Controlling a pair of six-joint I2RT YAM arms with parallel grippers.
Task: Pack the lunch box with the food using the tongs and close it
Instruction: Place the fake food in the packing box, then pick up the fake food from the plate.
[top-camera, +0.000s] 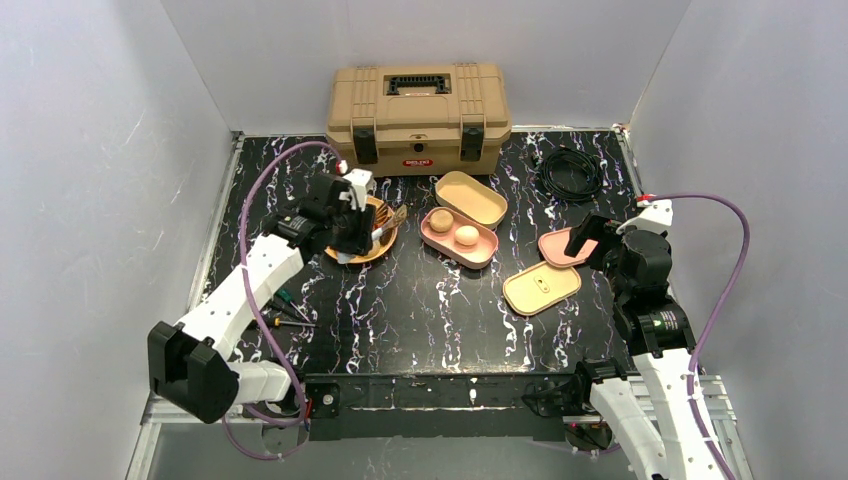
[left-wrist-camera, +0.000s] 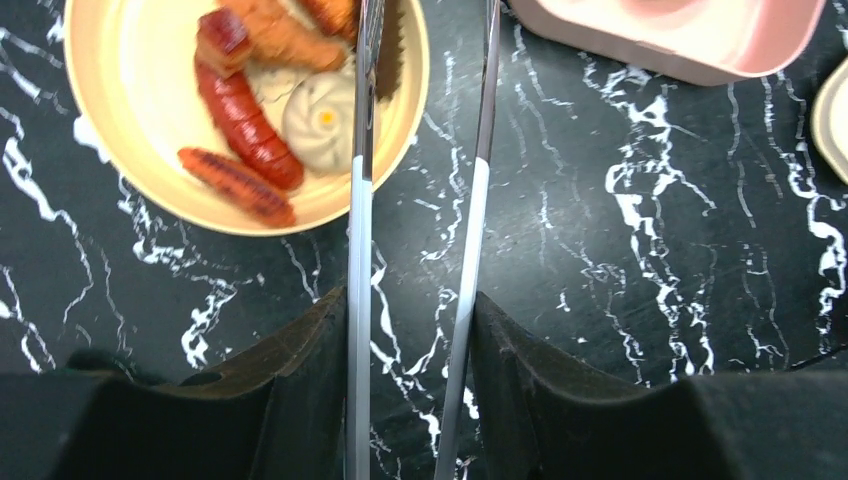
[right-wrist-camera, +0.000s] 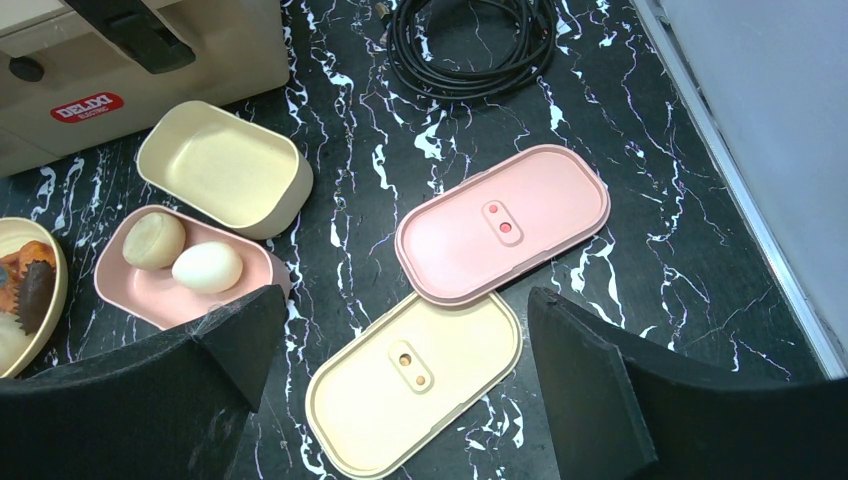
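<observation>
Tongs (left-wrist-camera: 361, 230) between left fingers (left-wrist-camera: 300, 360)

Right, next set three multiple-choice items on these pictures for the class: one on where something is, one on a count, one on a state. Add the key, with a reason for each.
1. Where is the white egg?
A. in the cream tray
B. in the pink tray, beside a tan bun
C. on the round plate

2. How many lunch-box lids lie loose?
A. three
B. one
C. two

3. How is the right gripper?
A. open, holding nothing
B. shut on a lid
C. shut on the egg

Key:
1 B, the egg and the bun share the pink tray.
2 C, a pink lid and a cream lid lie flat, off the trays.
3 A, its fingers stand wide apart with nothing between them.
</observation>
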